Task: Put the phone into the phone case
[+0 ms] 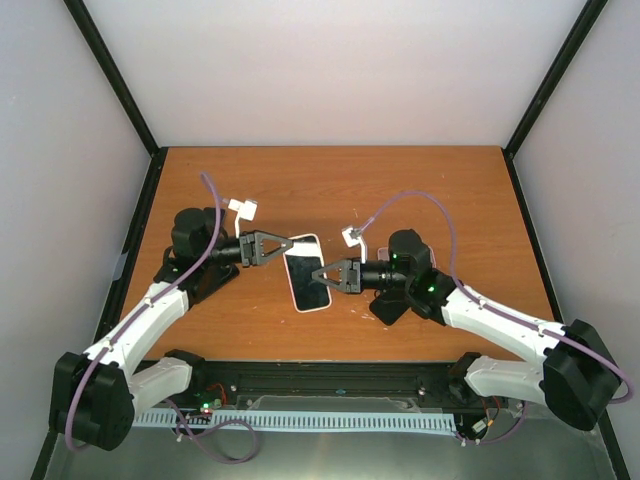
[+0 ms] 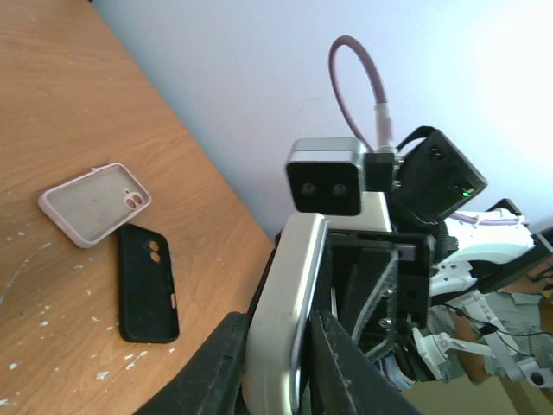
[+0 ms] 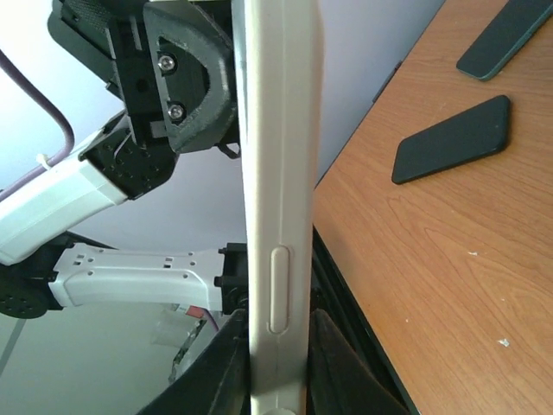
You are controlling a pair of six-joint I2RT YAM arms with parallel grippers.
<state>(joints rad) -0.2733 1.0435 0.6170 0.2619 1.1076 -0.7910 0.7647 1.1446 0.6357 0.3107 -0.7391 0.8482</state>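
A white phone case (image 1: 306, 272) with a black phone screen facing up inside its rim is held level above the table's middle. My left gripper (image 1: 285, 247) is shut on its far-left end. My right gripper (image 1: 322, 278) is shut on its right side. In the left wrist view the case's white edge (image 2: 285, 311) stands clamped in my left gripper (image 2: 278, 337). In the right wrist view the white edge with its side button (image 3: 275, 216) is clamped in my right gripper (image 3: 276, 346). Whether the phone sits fully in the case is hidden.
The left wrist view shows a pink-rimmed clear case (image 2: 95, 203) and a black case (image 2: 147, 281) lying flat on the wooden table (image 2: 52, 104). The right wrist view shows two dark flat slabs (image 3: 451, 140) (image 3: 510, 35) on the table. Walls enclose the table's sides.
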